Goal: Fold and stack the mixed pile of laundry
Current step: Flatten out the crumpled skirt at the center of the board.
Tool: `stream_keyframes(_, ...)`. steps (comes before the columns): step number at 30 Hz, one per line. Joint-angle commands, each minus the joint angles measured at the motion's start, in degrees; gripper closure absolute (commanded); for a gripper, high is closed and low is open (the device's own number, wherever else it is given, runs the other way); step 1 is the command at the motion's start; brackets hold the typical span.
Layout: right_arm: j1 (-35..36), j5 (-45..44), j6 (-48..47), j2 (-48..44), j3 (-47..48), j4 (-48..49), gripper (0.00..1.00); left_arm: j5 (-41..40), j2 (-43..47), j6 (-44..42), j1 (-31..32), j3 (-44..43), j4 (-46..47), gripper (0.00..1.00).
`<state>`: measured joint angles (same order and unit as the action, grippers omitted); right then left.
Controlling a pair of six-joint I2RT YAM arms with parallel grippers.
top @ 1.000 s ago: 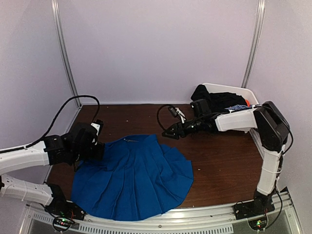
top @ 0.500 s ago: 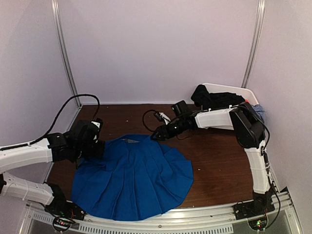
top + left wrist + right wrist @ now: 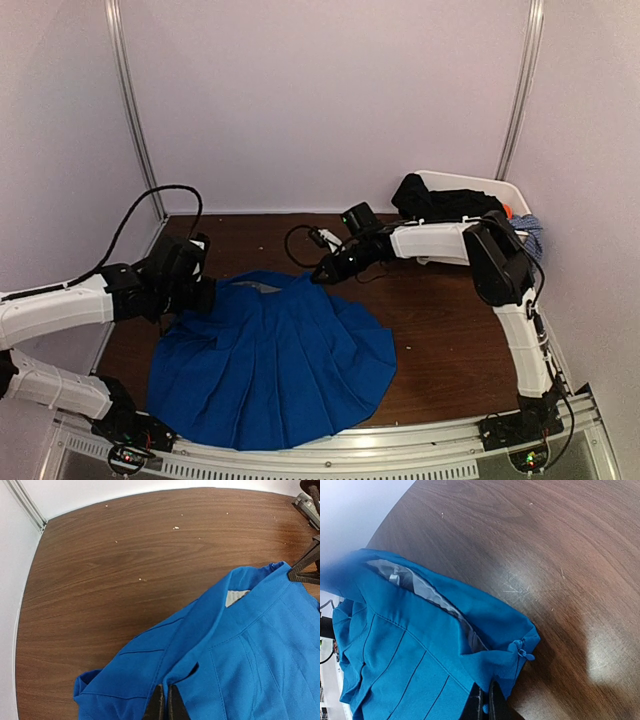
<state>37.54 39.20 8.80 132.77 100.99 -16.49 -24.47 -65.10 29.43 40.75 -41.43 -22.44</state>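
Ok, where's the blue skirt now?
Top view: the blue pleated skirt lies spread near-left on the table, its waistband stretched between the left gripper and right gripper.

Plain royal-blue garment (image 3: 270, 365) with pale grey lining (image 3: 425, 592), on a dark brown wood-grain table (image 3: 450, 330). White tub (image 3: 480, 181); black garment (image 3: 440, 203), orange-red garment (image 3: 508, 210), blue-white speckled garment (image 3: 530, 228).
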Motion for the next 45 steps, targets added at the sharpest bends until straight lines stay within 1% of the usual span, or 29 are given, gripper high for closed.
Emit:
stream_keyframes(1, 0.16, -2.78, -1.29, -1.20, 1.73, -1.63, 1.00, 0.45, 0.13, -1.42, -1.20, -2.61, 2.00, 1.00)
stream_keyframes(3, 0.01, -1.92, -1.33, -3.93, 0.13, -0.45, 1.00, 0.33, 0.47, -1.80, -1.33, -3.29, 1.75, 1.00)
stream_keyframes(7, -0.37, -1.76, -0.13, -15.15, -7.59, 8.16, 1.00, -1.11, 2.38, -4.31, -1.63, -6.91, -0.28, 1.00)
stream_keyframes(12, -3.45, -4.52, 0.33, -30.68, -13.35, 15.06, 1.00, -7.04, 6.34, -8.34, -3.74, -17.26, -6.13, 1.00)
stream_keyframes(14, -4.23, -5.79, -0.05, -35.95, -15.01, 16.29, 1.00, -7.90, 7.62, -10.41, -4.01, -21.22, -6.97, 1.00)
stream_keyframes(16, -4.36, -6.54, -1.14, -40.07, -16.01, 18.64, 1.00, -3.63, 8.23, -13.46, -4.01, -24.57, -6.32, 1.00)
stream_keyframes(18, -4.22, -5.98, -1.25, -43.55, -17.29, 20.41, 1.00, 3.86, 8.13, -17.06, -4.01, -27.74, -6.40, 1.00)
stream_keyframes(20, -3.54, -5.52, -1.41, -46.97, -18.91, 22.08, 1.00, 9.80, 8.56, -18.75, -4.01, -29.96, -7.05, 1.00)
stream_keyframes(25, 0.96, -6.93, -3.85, -55.77, -21.27, 20.55, 1.00, 20.69, 14.63, -18.56, -3.81, -29.59, -6.45, 1.00)
stream_keyframes(29, 6.59, -10.87, -4.98, -60.42, -21.36, 16.99, 1.00, 27.96, 19.45, -17.47, -2.99, -29.40, -6.30, 1.00)
stream_keyframes(31, 8.74, -12.68, -4.66, -61.47, -20.48, 14.40, 1.00, 30.45, 20.56, -16.86, -2.81, -30.08, -6.30, 1.00)
stream_keyframes(34, 9.90, -14.70, -3.01, -61.06, -18.34, 12.72, 1.00, 28.72, 19.78, -15.87, -2.78, -32.19, -6.65, 1.00)
stream_keyframes(35, 9.90, -16.05, -2.58, -60.51, -17.47, 12.15, 1.00, 26.15, 18.63, -15.41, -2.78, -32.94, -7.17, 1.00)
stream_keyframes(38, 9.14, -23.96, -2.89, -56.97, -14.44, 9.13, 1.00, 13.12, 13.38, -14.05, -2.85, -35.04, -9.55, 1.00)
stream_keyframes(40, 6.19, -26.11, -0.95, -53.05, -12.69, 7.53, 1.00, 5.27, 9.76, -13.84, -3.68, -36.51, -10.79, 1.00)
stream_keyframes(41, 3.94, -25.87, 0.72, -50.99, -12.66, 7.60, 1.00, 3.64, 7.38, -13.35, -5.32, -37.04, -11.18, 1.00)
stream_keyframes(42, 1.36, -24.86, 2.92, -48.94, -13.48, 8.81, 1.00, 3.95, 4.38, -12.70, -7.47, -37.12, -10.88, 1.00)
stream_keyframes(45, -5.13, -18.47, 8.03, -41.48, -15.55, 11.98, 1.00, 10.59, -1.98, -11.22, -15.28, -33.85, -5.35, 1.00)
